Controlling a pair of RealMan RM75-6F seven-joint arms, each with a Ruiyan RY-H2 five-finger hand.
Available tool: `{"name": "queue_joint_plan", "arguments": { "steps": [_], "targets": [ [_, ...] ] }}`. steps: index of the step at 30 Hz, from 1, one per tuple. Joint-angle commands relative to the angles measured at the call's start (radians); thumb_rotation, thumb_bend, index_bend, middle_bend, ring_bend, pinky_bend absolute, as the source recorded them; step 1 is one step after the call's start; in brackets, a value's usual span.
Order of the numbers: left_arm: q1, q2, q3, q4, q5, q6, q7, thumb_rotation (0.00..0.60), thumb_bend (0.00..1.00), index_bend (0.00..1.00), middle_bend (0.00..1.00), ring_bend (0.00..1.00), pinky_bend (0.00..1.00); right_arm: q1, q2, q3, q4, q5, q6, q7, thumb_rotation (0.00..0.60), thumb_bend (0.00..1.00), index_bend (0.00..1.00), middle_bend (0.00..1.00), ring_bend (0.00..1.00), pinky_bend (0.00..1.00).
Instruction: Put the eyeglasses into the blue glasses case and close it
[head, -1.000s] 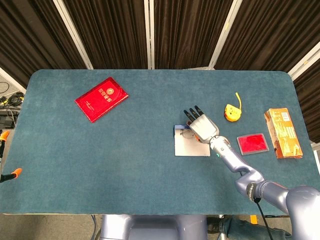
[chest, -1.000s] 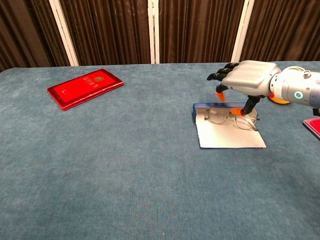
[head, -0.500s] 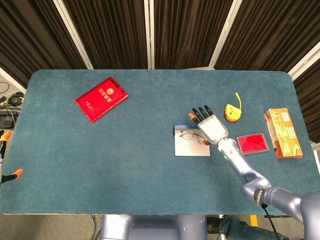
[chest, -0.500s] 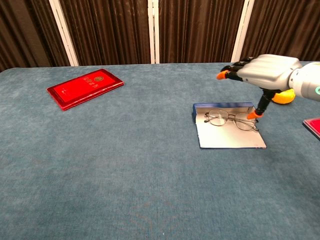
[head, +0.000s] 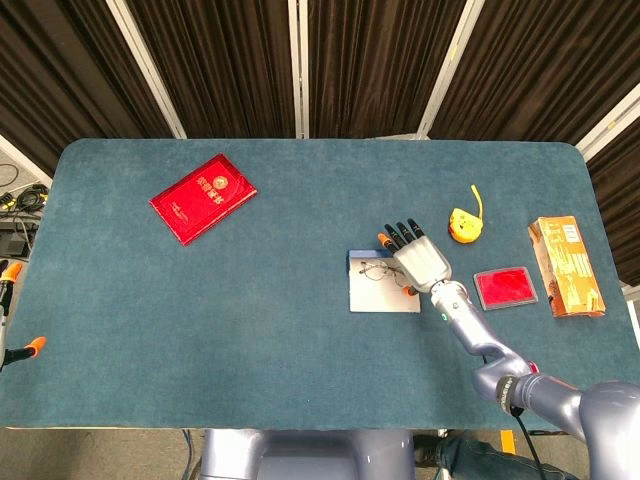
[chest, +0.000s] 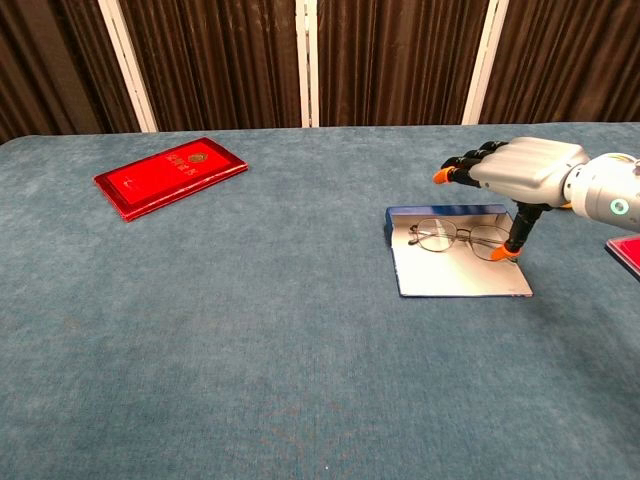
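The right hand (chest: 520, 170) hovers palm-down, fingers (chest: 462, 166) spread and holding nothing, its thumb tip just beside the one pair of thin wire-rimmed eyeglasses (chest: 455, 238). These lie inside the open, flat blue glasses case (chest: 458, 275) on the teal counter (head: 250, 320). Far left lies one red booklet (head: 203, 197) with gold lettering too small to read.

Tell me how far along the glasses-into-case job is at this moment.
Done: the eyeglasses lie on the opened blue glasses case. In hand: nothing; the right hand is above the case's right end, fingers spread, thumb pointing down beside the frame. Left: folding the case shut; it lies flat open.
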Motion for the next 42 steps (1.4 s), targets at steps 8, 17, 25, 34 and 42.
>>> {"name": "queue_joint_plan", "arguments": {
  "steps": [8, 17, 25, 34, 42],
  "targets": [
    [-0.006, -0.004, -0.002, 0.009, -0.014, -0.010, 0.002, 0.600, 0.00, 0.00, 0.00, 0.00, 0.00, 0.012, -0.043, 0.004, 0.093, 0.003, -0.010, 0.000, 0.600, 0.00, 0.00, 0.00, 0.00, 0.00],
    [-0.008, -0.009, -0.001, 0.010, -0.018, -0.007, 0.010, 0.600, 0.00, 0.00, 0.00, 0.00, 0.00, 0.021, -0.088, 0.032, 0.166, -0.013, 0.058, 0.007, 0.600, 0.00, 0.00, 0.00, 0.00, 0.00],
    [-0.008, -0.009, -0.001, 0.010, -0.022, -0.007, 0.008, 0.600, 0.00, 0.00, 0.00, 0.00, 0.00, 0.016, -0.081, 0.026, 0.163, -0.038, 0.088, 0.021, 0.600, 0.00, 0.00, 0.00, 0.00, 0.00],
    [-0.009, -0.006, 0.002, 0.009, -0.017, -0.008, 0.004, 0.600, 0.00, 0.00, 0.00, 0.00, 0.00, -0.031, -0.044, -0.024, 0.149, -0.073, 0.102, 0.043, 0.600, 0.00, 0.00, 0.00, 0.00, 0.00],
    [-0.008, -0.009, 0.003, 0.008, -0.020, -0.006, 0.010, 0.600, 0.00, 0.00, 0.00, 0.00, 0.00, -0.033, -0.067, -0.022, 0.207, -0.073, 0.084, 0.073, 0.600, 0.00, 0.00, 0.00, 0.00, 0.00]
  ]
}}
